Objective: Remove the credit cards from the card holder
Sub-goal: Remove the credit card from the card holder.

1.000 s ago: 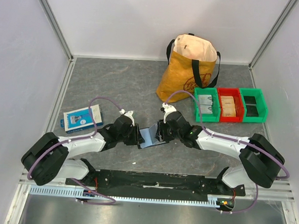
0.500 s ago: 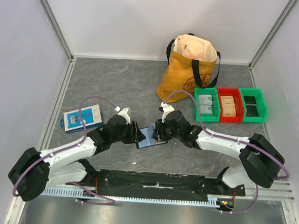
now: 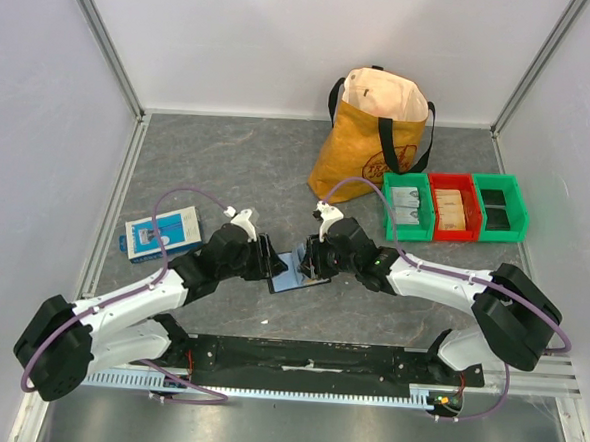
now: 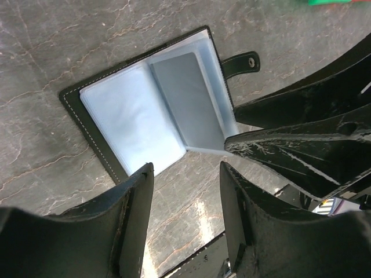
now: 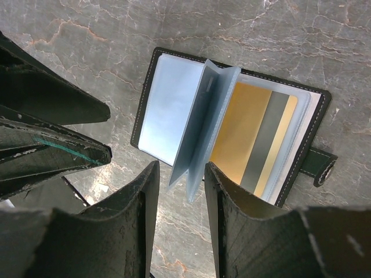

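Observation:
The black card holder [image 3: 292,273] lies open on the table between my two grippers. In the right wrist view the card holder [image 5: 316,124] shows an orange credit card [image 5: 246,136] with a grey stripe in its right pocket. Clear plastic sleeves [image 5: 203,124] stand up from the spine. My right gripper [image 5: 181,168] is open, with the sleeves' lower edge hanging between its fingers. In the left wrist view the card holder [image 4: 87,110] shows a grey card [image 4: 185,95] and the tab [image 4: 243,62]. My left gripper [image 4: 186,171] is open and empty just off the holder's near edge.
A blue-and-white flat box [image 3: 162,233] lies at the left. A yellow tote bag [image 3: 375,136] stands at the back. Next to it sit a green bin [image 3: 408,210], a red bin [image 3: 453,209] and another green bin [image 3: 499,207]. Grey walls close three sides.
My left gripper has opened wider and risen a little. The holder still lies on the table. The right gripper has hardly moved.

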Robot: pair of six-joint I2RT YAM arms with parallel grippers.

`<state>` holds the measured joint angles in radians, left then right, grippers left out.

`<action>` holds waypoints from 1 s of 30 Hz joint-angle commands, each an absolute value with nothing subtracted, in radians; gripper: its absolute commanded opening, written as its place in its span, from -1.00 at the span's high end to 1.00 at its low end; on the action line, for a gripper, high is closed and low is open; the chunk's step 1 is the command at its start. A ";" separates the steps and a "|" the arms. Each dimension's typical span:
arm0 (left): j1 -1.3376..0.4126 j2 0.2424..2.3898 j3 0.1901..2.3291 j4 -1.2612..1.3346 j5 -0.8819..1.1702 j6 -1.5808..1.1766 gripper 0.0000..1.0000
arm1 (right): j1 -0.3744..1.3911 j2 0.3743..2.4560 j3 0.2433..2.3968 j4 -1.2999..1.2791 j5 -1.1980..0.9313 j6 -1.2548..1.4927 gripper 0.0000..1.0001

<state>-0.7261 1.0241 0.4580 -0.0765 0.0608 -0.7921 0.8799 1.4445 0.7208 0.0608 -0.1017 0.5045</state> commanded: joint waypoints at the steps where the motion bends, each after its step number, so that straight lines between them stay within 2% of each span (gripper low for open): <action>1: -0.730 1.005 0.505 -0.069 0.061 -0.813 -0.11 | 0.885 1.431 0.744 0.106 -0.120 0.505 0.12; 12: -0.730 1.028 0.546 -0.052 0.090 -0.815 -0.06 | 0.885 1.428 0.732 0.121 -0.124 0.511 0.13; 20: -0.732 1.109 0.627 -0.015 0.132 -0.795 0.10 | 0.885 1.434 0.713 0.104 -0.080 0.511 0.42; 22: -0.732 1.141 0.644 -0.015 0.137 -0.785 0.15 | 0.884 1.437 0.713 0.094 -0.065 0.512 0.43; 26: -0.730 1.196 0.634 -0.006 0.140 -0.784 0.23 | 0.884 1.450 0.710 0.051 -0.006 0.499 0.44; 30: -0.730 1.207 0.582 -0.005 0.117 -0.792 0.26 | 0.884 1.440 0.700 -0.033 0.142 0.502 0.43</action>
